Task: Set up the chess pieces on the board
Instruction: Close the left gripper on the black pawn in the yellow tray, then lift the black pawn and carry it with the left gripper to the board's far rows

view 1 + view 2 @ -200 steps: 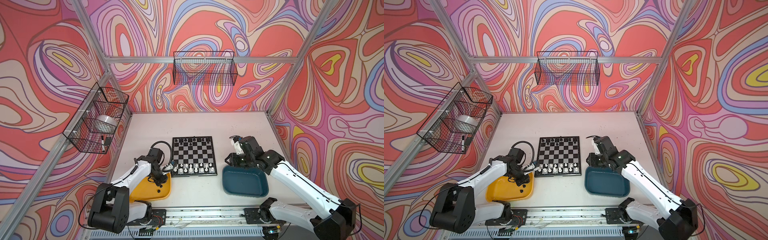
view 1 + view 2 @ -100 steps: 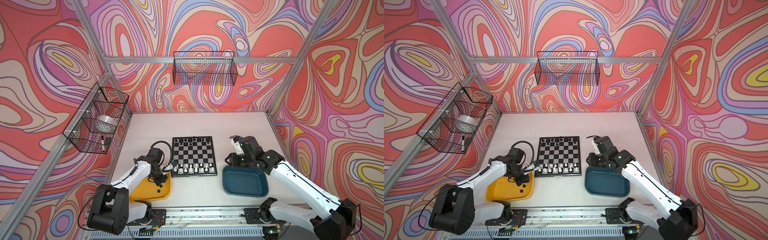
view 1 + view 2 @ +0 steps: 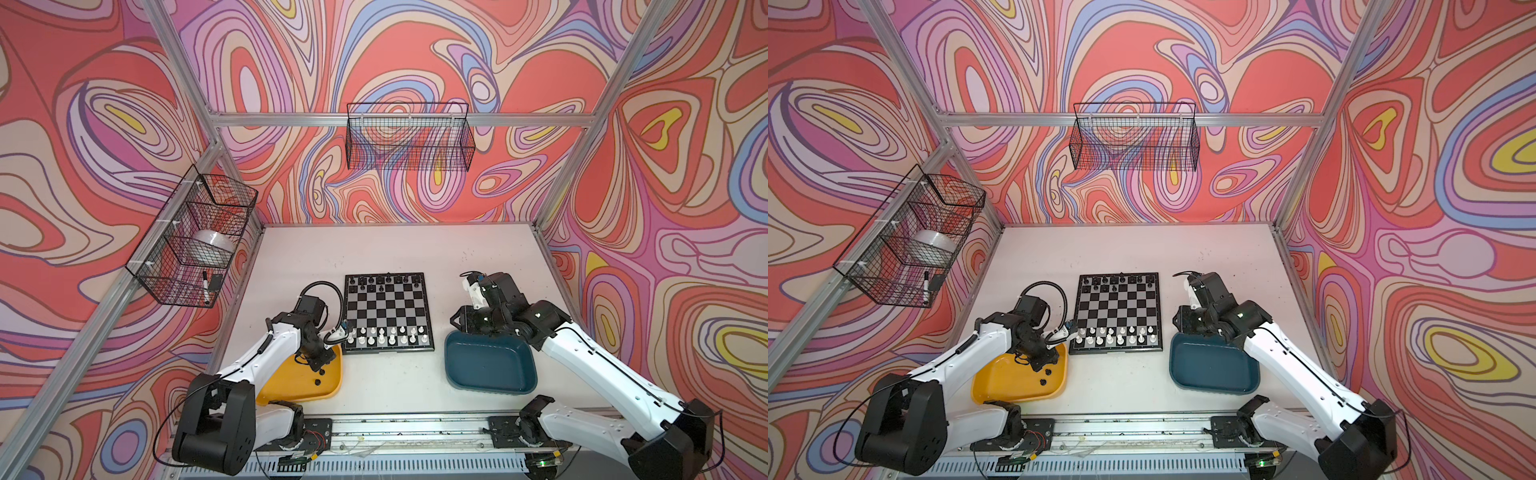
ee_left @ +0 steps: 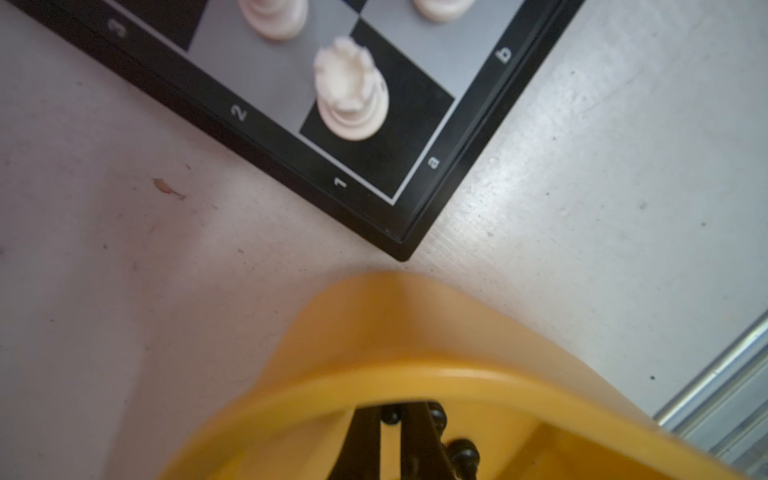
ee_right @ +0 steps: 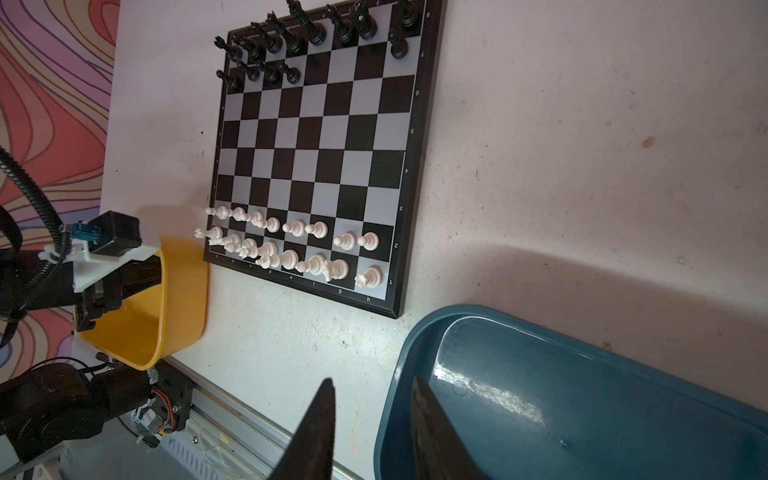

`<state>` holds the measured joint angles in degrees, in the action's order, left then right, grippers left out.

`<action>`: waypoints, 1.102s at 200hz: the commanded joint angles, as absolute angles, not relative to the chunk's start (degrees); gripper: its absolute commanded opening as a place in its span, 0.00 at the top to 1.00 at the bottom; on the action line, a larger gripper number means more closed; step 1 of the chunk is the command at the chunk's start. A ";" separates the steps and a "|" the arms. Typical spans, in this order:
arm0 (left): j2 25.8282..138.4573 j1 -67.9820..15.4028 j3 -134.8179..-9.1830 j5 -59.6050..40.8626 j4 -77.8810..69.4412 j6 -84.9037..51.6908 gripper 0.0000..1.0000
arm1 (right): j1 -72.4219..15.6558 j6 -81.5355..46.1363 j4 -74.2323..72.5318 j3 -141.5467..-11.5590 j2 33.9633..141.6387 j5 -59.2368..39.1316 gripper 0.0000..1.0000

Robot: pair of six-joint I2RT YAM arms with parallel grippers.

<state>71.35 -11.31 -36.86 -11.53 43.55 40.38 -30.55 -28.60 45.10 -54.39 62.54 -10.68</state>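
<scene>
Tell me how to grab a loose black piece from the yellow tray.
Come straight down on the black piece: the raised wall of the yellow tray blocks a sideways approach. Pinch its narrow body under the round head; whether it stands or lies is unclear.

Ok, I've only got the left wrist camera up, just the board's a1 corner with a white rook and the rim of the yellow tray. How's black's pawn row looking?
Observer: Five black pawns stand in it. Four are side by side from the a-file and one is on the h-file, with three bare squares between.
Operator: And the other arm?
Observer: The right gripper is open and holds nothing. It hovers at the edge of the teal tray.
Operator: Anything left in that tray?
Observer: No pieces show in it.
</scene>
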 commanded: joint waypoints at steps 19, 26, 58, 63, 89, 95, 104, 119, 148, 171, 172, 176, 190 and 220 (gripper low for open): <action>69.83 -11.60 -39.45 -10.55 48.38 41.75 0.93 | -30.41 -28.48 45.84 -54.52 61.98 -10.07 0.68; 69.55 -11.56 -39.82 -10.42 48.91 41.75 0.93 | -30.41 -28.48 45.80 -54.50 62.09 -10.02 0.68; 68.67 -11.58 -41.67 -10.16 52.22 41.75 0.93 | -30.41 -28.39 45.60 -54.43 62.45 -10.20 0.68; 68.57 -11.60 -41.89 -10.19 52.70 41.75 0.93 | -30.41 -28.39 45.47 -54.40 62.49 -10.20 0.68; 68.20 -11.60 -43.21 -10.02 54.52 43.50 0.93 | -30.42 -28.30 44.94 -54.40 62.97 -10.38 0.68; 68.13 -11.60 -43.64 -10.02 55.06 43.44 0.94 | -30.45 -28.26 44.91 -54.47 63.10 -10.46 0.68; 68.18 -11.52 -44.15 -9.80 55.73 43.66 0.94 | -30.41 -28.21 44.84 -54.55 63.31 -10.55 0.68; 68.18 -11.51 -44.94 -9.54 56.62 44.09 0.94 | -30.41 -28.09 44.70 -54.57 63.37 -10.68 0.68; 68.13 -11.51 -46.35 -8.90 58.30 44.99 0.94 | -30.41 -27.96 44.23 -54.41 63.72 -10.80 0.68; 68.28 -11.49 -47.99 -8.45 59.61 45.60 0.94 | -30.41 -27.95 43.94 -54.23 63.98 -11.00 0.68; 68.29 -11.50 -48.03 -8.44 59.69 45.61 0.94 | -30.41 -27.95 43.90 -54.23 63.98 -11.04 0.68; 68.38 -11.51 -48.42 -8.42 59.96 45.69 0.94 | -30.41 -27.95 43.74 -54.22 63.98 -10.99 0.68; 68.54 -11.49 -49.87 -8.51 61.02 45.84 0.94 | -30.41 -27.95 43.53 -53.98 64.07 -11.12 0.68; 69.24 -11.43 -53.45 -8.52 63.06 46.34 0.94 | -30.41 -27.95 43.11 -53.53 64.21 -11.27 0.68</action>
